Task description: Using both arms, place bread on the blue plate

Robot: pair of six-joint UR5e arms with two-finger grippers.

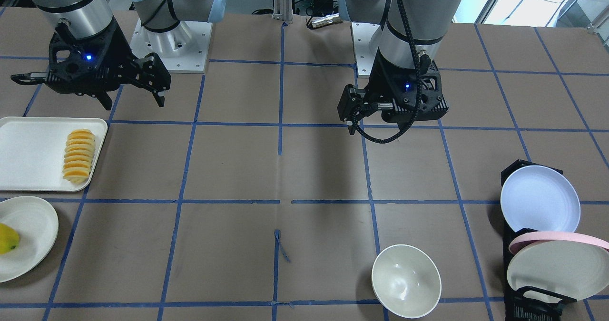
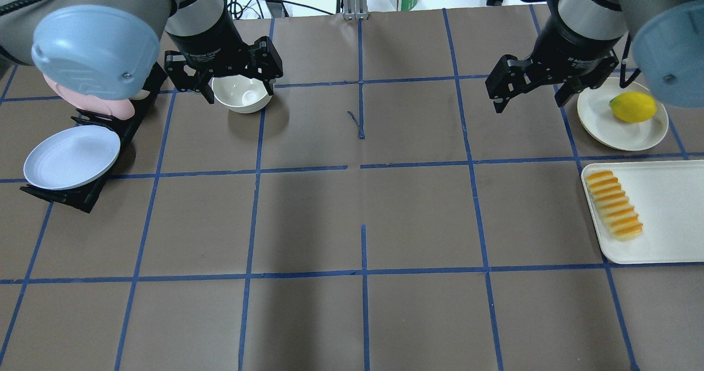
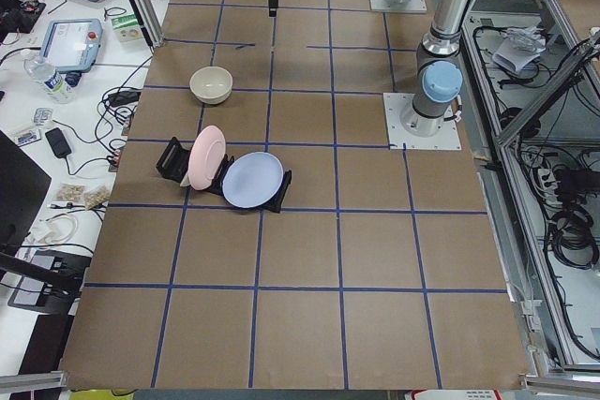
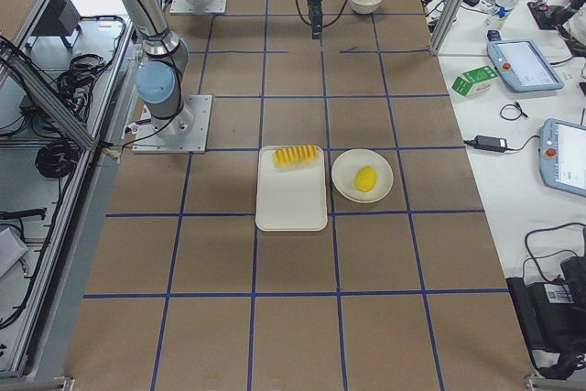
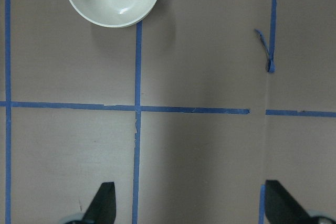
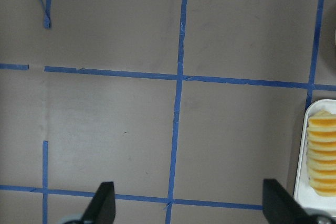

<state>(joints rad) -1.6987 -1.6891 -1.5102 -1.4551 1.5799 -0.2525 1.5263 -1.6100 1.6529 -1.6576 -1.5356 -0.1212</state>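
The bread (image 1: pixel 78 155), a ridged orange and pale yellow loaf, lies on a white tray (image 1: pixel 28 154); it also shows in the overhead view (image 2: pixel 613 205) and at the right edge of the right wrist view (image 6: pixel 321 156). The blue plate (image 1: pixel 540 198) leans in a black rack at the table's other end, also in the overhead view (image 2: pixel 71 156). My right gripper (image 1: pixel 133 102) hangs open and empty above the table, apart from the tray. My left gripper (image 1: pixel 352 119) hangs open and empty near mid-table, well away from the plate. Both wrist views show spread fingers with nothing between them.
A white bowl (image 1: pixel 406 280) stands near the rack. The rack also holds a pink plate (image 1: pixel 556 239) and a cream one. A cream plate (image 1: pixel 33 226) with a yellow fruit (image 1: pixel 7 238) sits beside the tray. Blue tape lines cross the brown table.
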